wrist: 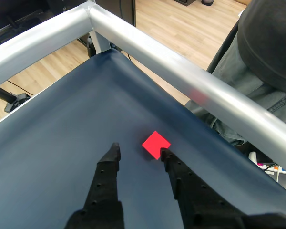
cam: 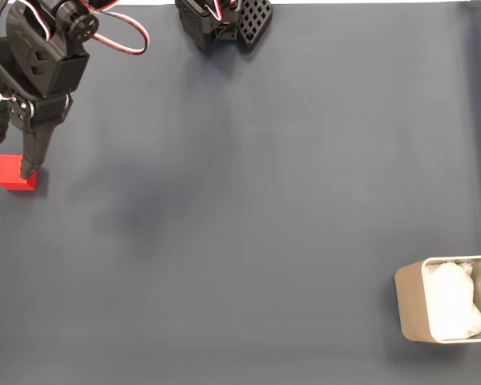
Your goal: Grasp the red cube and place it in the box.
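- I am hovering with my gripper [wrist: 139, 153] parted about a cube's width and gripping nothing; the red cube [wrist: 156, 144] is lying on the dark mat [cam: 248, 208], just off my right fingertip in the wrist view.
- I am risking a nudge: closing now, one finger would be pushing the cube aside.
- The box [cam: 409, 309] is sitting well apart, at the opposite corner.

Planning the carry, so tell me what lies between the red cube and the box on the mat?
Nothing: in the fixed view, bare dark mat stretches from the red cube to the box.
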